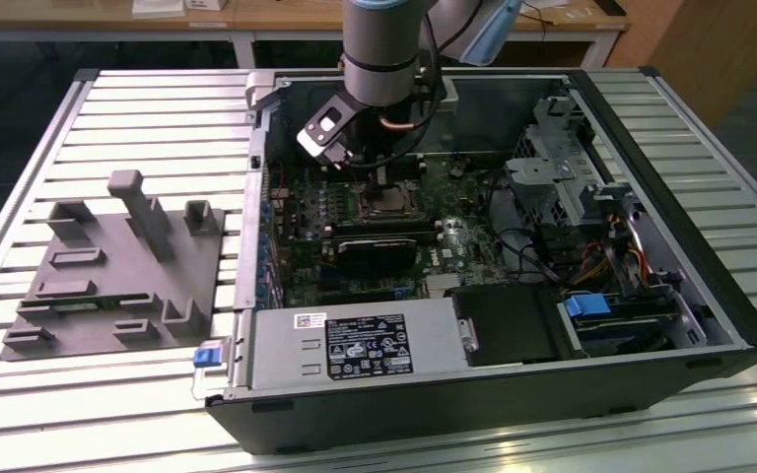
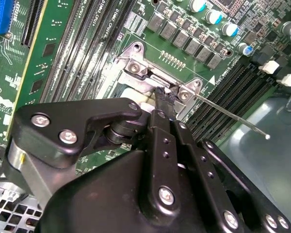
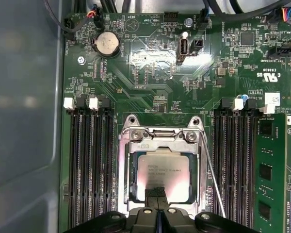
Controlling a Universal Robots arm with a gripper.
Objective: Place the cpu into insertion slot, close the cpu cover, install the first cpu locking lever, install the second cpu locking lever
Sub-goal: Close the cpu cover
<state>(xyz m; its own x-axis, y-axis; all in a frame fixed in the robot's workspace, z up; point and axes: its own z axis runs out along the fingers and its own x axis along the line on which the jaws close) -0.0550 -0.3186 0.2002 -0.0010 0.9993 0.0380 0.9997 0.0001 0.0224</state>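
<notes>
— How far along is the job?
— The chip [image 3: 161, 170] already lies flat in the socket [image 3: 120, 165] on the green board [image 3: 150, 63]. The cover [image 3: 157, 146] looks folded down around it, with the chip's top showing through its window. One thin lever [image 2: 233, 118] sticks out free beside the socket, so I judge it not yet latched. The other lever I cannot make out.
— And the gripper?
— The gripper [image 3: 156, 193] sits low at the cover's edge, its fingers [image 2: 161, 104] clenched together with nothing visible between them. Whether the tips touch the cover I cannot tell.
— How does the chip look?
— Square, dull silver-grey, faint print on top, lying level in its frame, with long black memory slots [image 3: 89, 165] on both sides
</notes>
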